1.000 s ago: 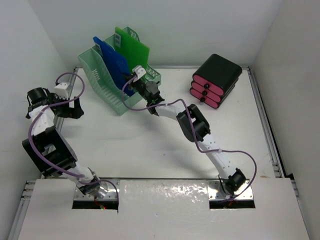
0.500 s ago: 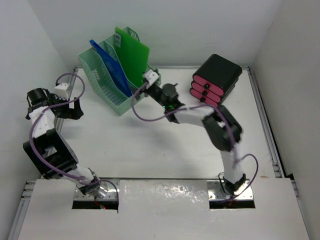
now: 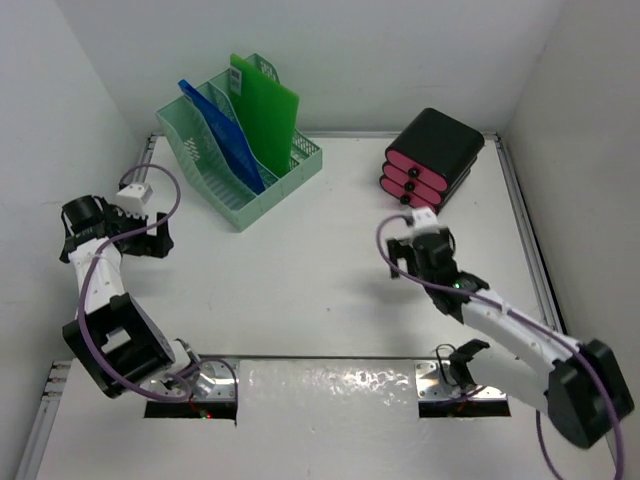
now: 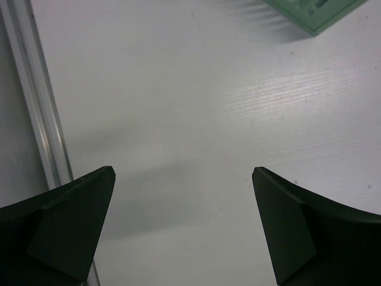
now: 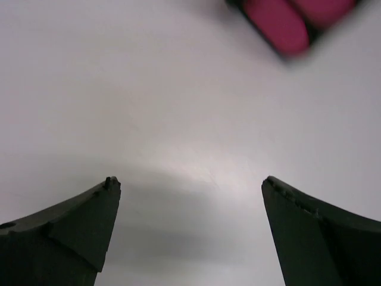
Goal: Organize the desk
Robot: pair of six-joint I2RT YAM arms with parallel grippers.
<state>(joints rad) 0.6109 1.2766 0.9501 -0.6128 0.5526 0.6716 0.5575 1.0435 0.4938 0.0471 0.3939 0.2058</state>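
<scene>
At 9 o'clock on the desk [image 3: 300,290], which filled the floor between the white walls, the left gripper [image 4: 183,171] hung over bare top just beside the rail [image 4: 36,107]. Its jaws stood wide with nothing between them. Over the last second it had only drifted a little toward the near edge.

At 11 o'clock the rack [image 3: 200,170] held 2 folders. The blue folder [image 3: 225,135] leaned toward 10 o'clock in a slot in front of the green folder [image 3: 265,100], which stood upright. 1 second earlier the right gripper [image 5: 190,179] had been up at the blue folder, and 0.5 seconds earlier it was at the rack's 3 o'clock corner. The blue folder had meanwhile settled into a flatter lean, untouched.

By this moment the right arm had swung well away from the rack to about 3 o'clock. Its jaws were wide and empty over bare desk, and the drawers [image 3: 430,160] sat near at 1 o'clock.

That retreat read as the filing step finished. With both folders racked and no loose item visible in the top view, the tidying looked close to done, and both arms seemed free to go home.
</scene>
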